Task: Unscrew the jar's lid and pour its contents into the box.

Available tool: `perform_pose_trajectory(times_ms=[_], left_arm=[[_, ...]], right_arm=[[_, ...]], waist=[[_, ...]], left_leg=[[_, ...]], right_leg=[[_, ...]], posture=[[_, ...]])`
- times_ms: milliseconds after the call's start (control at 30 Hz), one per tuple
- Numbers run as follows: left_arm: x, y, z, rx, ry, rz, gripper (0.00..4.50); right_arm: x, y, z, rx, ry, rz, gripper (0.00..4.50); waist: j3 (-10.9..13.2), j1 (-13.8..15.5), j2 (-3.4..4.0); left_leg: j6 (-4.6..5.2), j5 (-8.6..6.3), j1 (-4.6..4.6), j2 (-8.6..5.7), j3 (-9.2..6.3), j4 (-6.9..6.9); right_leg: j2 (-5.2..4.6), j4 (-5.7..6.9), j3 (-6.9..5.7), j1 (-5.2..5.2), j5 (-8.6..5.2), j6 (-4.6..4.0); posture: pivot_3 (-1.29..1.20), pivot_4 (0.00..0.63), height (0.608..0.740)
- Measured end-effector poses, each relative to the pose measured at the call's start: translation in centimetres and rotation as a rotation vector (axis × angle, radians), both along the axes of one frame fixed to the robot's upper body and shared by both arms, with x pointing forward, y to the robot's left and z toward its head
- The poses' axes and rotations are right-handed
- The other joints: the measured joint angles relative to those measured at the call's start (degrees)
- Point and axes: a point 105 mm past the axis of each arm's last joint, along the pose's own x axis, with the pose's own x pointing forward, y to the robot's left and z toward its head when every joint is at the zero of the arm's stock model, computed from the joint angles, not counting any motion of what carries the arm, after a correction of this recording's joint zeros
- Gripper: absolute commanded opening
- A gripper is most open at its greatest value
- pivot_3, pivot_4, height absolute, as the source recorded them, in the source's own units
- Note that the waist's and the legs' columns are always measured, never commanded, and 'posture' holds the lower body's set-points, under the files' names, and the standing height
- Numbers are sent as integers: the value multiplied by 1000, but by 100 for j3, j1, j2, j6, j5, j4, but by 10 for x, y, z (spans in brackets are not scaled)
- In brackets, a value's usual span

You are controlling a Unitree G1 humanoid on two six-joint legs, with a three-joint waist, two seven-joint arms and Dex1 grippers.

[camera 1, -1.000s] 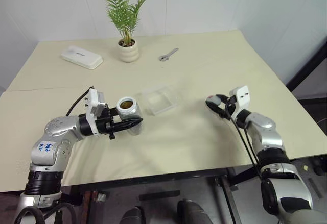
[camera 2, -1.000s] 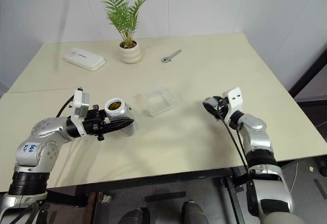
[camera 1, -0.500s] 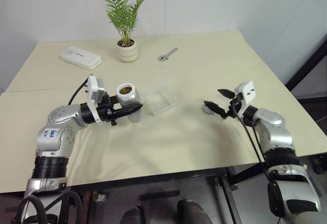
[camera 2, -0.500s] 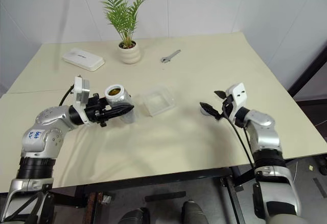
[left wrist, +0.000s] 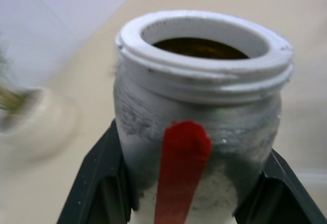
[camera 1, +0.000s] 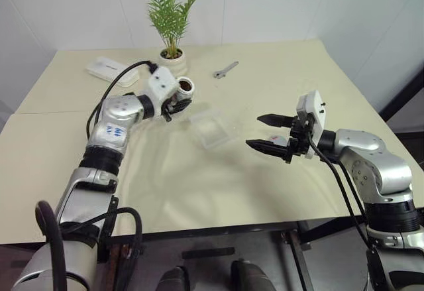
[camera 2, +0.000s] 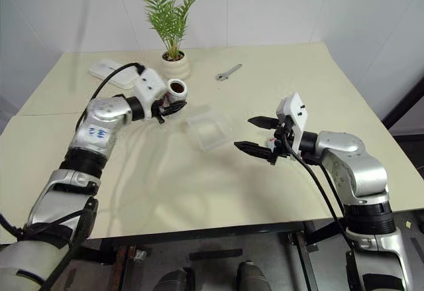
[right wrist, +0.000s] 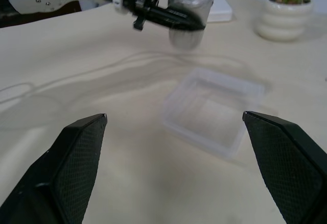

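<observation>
So right now my left gripper [camera 1: 177,103] has its fingers clamped on the jar [camera 1: 184,89], one on each side, holding it up off the table [camera 1: 199,185]. From the left wrist cam you can see the red strip running down the jar's side and brownish stuff [left wrist: 199,47] sitting inside the open mouth. No cap on it. The jar is held roughly upright, mouth tipped a little toward the head camera.

Taking the clear box [camera 1: 213,126] as my landmark: the jar hangs just beyond the box's far left corner, close to it but not over it. The box itself sits flat on the table and I can't make out anything inside it.

My right gripper [camera 1: 269,132] is on the box's right side, up in the air, fingers spread wide with nothing between them. It's aimed back at the box, so the right wrist cam looks straight across it to the jar behind.

The lid [camera 1: 273,137] is a small grey thing just past the right gripper's fingers, mostly hidden by them.

Farther back from the box there's a potted plant [camera 1: 171,56], a white case [camera 1: 111,71] and a wrench [camera 1: 226,70].
</observation>
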Motion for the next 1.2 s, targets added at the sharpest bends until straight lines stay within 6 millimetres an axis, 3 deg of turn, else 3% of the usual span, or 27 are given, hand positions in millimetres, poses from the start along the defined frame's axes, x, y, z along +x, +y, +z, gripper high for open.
perform_pose_trajectory(times_ms=[200, 333, 500, 667, 967, 1033, 1200], left_arm=[[0, -31, 30, 614, -673, 42, 1905], [-9, -57, 23, 920, -1047, -51, 1905], [-6, -60, -1, 1077, -1164, -84, 1905], [-5, -65, -13, 1139, -1224, -109, 1905], [-8, -67, -3, 1097, -1233, -84, 1905], [-9, -60, 7, 1060, -1211, -58, 1905], [-8, -23, 25, 931, -1064, 47, 1905]], right_arm=[[-2, -11, -5, 43, 20, -91, 4484], [-6, -10, -9, 69, 34, -110, 4484], [-8, -12, -9, 88, 32, -129, 4484], [-10, -15, -10, 106, 42, -137, 4484], [-12, -15, -14, 111, 53, -132, 4484], [-13, -14, -14, 111, 54, -125, 4484], [-13, -14, -15, 110, 60, -113, 4484]], waist=[[3, 18, -6], [3, 37, -6], [5, 65, -9], [5, 95, -10], [5, 88, -10], [5, 82, -10], [5, 77, -10]], left_leg=[[7, -13, 1, 1, 28, -1], [9, -19, 3, 1, 40, 1], [9, -18, -8, 1, 46, 5], [8, -18, -27, 2, 47, 15], [8, -18, -54, 2, 46, 45], [8, -18, -55, 3, 46, 50], [9, -20, -56, 8, 46, 81]], right_leg=[[-2, -6, 19, -10, 2, 7], [0, -3, 26, -14, 1, 11], [6, 16, 32, -39, 0, 10], [6, 19, 33, -52, 0, 10], [6, 36, 33, -74, 2, 13], [6, 40, 34, -75, 3, 14], [7, 67, 35, -75, 2, 13]], posture=[[0, 150, 740], [0, 150, 740], [0, 150, 740], [0, 150, 740], [0, 150, 740], [0, 150, 740], [0, 150, 740]])
